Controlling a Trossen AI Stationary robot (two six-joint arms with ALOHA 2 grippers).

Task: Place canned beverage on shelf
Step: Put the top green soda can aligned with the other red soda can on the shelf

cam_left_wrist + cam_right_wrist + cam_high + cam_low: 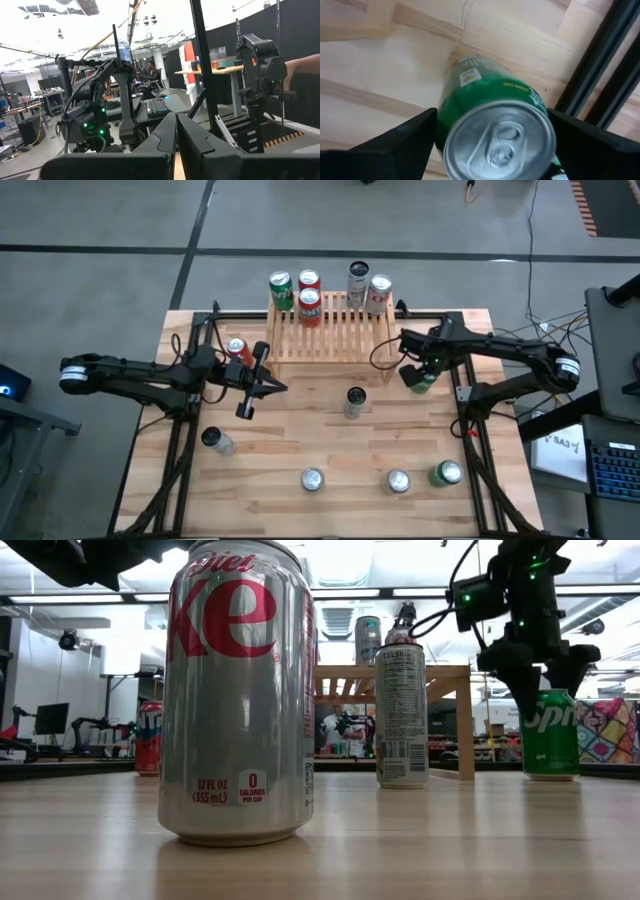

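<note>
The light-wood slatted shelf (330, 330) stands at the table's far edge and bears several cans. A green canned beverage (425, 380) (550, 735) stands upright on its base on the table, just right of the shelf. My right gripper (418, 372) (497, 140) hangs over it, pointing down and open. One finger stands on either side of the can's top (500, 142), and I see no touch. My left gripper (277, 387) (176, 135) is shut on nothing and held above the table, left of centre.
A red can (237, 350) stands beside the left arm. A tall silver can (354, 402) stands mid-table, and several more cans (313, 479) (398, 481) (446, 473) (217, 441) stand along the near side. A black frame rail (462, 395) runs close to the right of the green can.
</note>
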